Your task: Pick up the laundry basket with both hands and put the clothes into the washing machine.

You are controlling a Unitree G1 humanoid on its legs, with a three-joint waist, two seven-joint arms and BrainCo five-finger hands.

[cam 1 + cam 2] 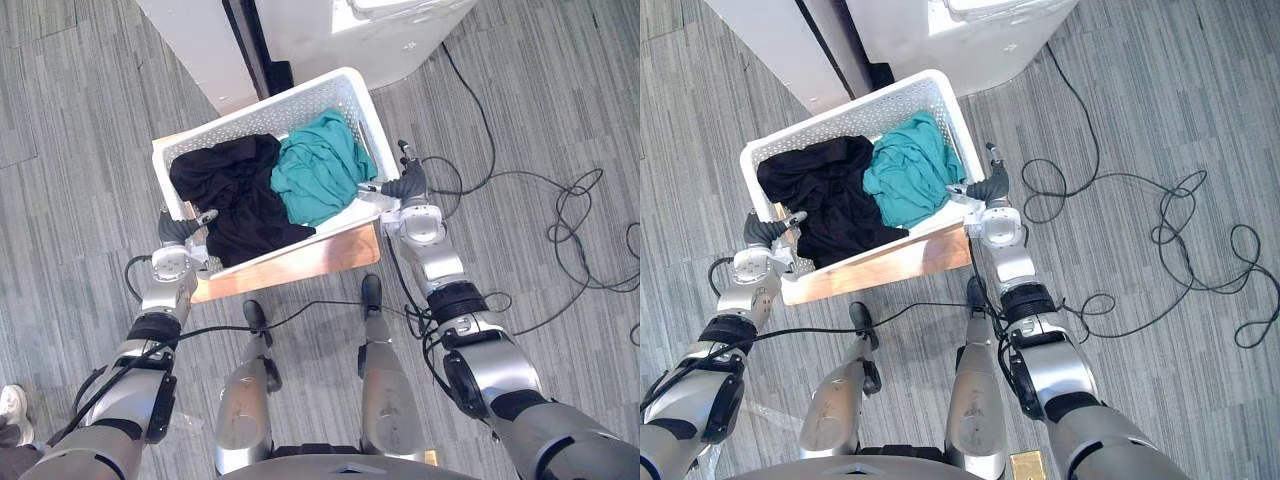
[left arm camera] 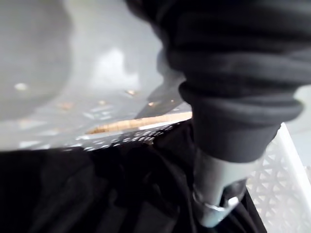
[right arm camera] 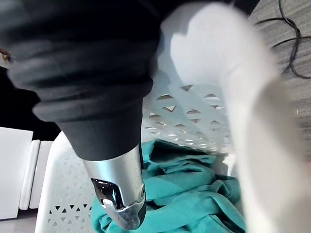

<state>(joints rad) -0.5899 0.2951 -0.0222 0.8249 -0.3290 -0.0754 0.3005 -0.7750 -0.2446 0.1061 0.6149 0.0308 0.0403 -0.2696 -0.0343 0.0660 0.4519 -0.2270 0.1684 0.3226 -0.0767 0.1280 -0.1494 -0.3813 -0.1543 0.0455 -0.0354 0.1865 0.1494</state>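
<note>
L hand (image 1: 183, 230) and R hand (image 1: 405, 187) sat closest in, one at each short end of the laundry basket (image 1: 300, 103). Each straddled the rim, open, w/ the thumb hooked over the top edge to the inside and the other fingers along the outer wall. L thumb lay over the black garment (image 1: 235, 195), R thumb over the teal garment (image 1: 318, 165).

Basket was white, perforated, rectangular, open side up. Its long axis ran L–R across the robot's front, skewed so the R end lay farther off than the L end. Far R corner pointed twd the washing machine (image 1: 390, 35). Black garment filled the L half and the teal one the R half, touching mid-basket.

Basket sat over a low wooden surface (image 1: 300, 262), whose near edge stuck out under the near long wall. Couldn't tell if the base rested on it or hung clear.

Beyond the far long wall stood the white washing machine at far R and a white panel (image 1: 195, 45) at far L, w/ a dark gap btwn them. Basket's far rim was near both. Grey plank floor (image 1: 70, 150) spread wide to L and R of the basket. Person's shoe (image 1: 12, 402) showed at the near-L edge, well apart from the basket.
</note>
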